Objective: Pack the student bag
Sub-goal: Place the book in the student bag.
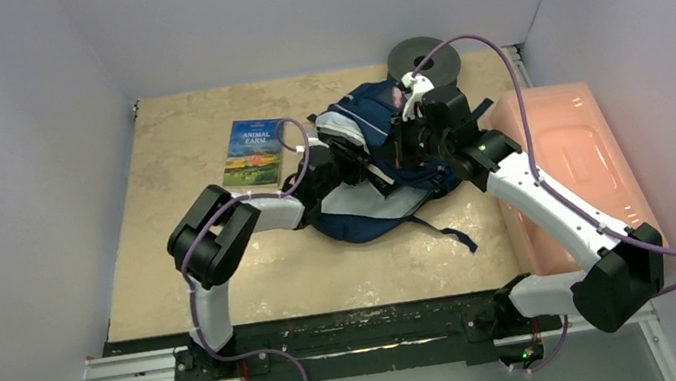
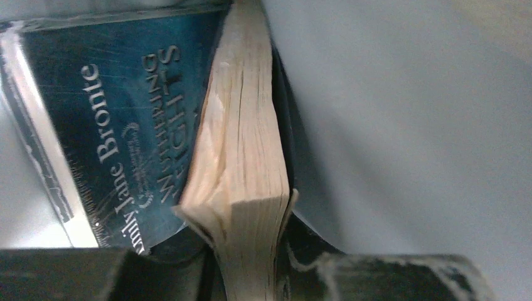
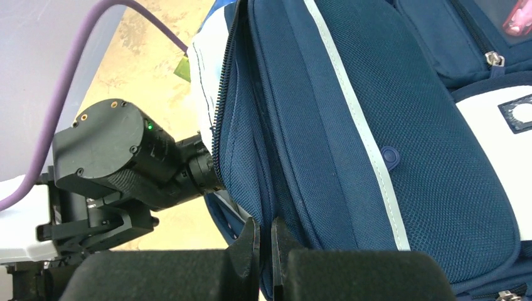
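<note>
Left end effector around yellowed paperback, seemingly inside student bag

Animal Farm book lies flat on the tan table

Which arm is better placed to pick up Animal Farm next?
Left, after releasing Wuthering Heights: Animal Farm lies on its side of the student bag; the right gripper pinches the bag's edge.
</note>
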Controlling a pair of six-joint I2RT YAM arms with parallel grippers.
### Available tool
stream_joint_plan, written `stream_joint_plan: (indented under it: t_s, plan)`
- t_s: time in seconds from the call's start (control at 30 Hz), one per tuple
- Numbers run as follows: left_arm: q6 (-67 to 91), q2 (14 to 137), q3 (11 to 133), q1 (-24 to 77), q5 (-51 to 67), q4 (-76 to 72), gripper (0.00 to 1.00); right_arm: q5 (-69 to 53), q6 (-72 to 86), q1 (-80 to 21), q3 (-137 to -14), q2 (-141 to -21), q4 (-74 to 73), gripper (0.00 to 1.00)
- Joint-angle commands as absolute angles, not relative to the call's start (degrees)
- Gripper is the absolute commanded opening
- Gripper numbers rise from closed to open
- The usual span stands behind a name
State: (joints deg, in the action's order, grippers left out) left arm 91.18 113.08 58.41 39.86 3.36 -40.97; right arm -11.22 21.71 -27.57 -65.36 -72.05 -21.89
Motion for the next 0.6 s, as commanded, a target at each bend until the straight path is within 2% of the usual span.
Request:
stream_joint_plan:
  t_s: [0.0,0.07,0.17,0.2,0.33,0.5,0.57]
  plan:
    - [92.63,109.19,64.56,40.02,2.87,-22.74,0.40,-11.84,21.41,-27.10,-67.46,-69.33,-15.23,0.00]
    - [90.49,105.59,65.70,39.66,2.87,-10.97,0.55,-10.92,20.90,-27.00,-67.12,-69.47,-15.06,0.00]
    - [87.02,100.50,66.34,38.78,3.99,0.50,0.88,-10.27,20.34,-26.81,-66.61,-70.01,-14.75,0.00]
    - [85.92,99.48,66.95,38.01,5.45,4.72,0.93,-10.06,20.22,-26.77,-66.40,-70.19,-14.61,0.00]
    - [79.25,94.28,67.32,35.48,10.11,19.66,0.98,-7.97,19.11,-26.70,-65.50,-71.16,-14.80,0.00]
    - [62.59,74.89,58.05,30.42,-2.08,31.65,0.99,-4.05,14.10,-27.44,-63.74,-72.55,-18.10,0.00]
    - [52.88,66.66,52.87,25.68,-6.59,32.99,1.00,-1.82,13.62,-29.90,-62.73,-72.97,-18.69,0.16]
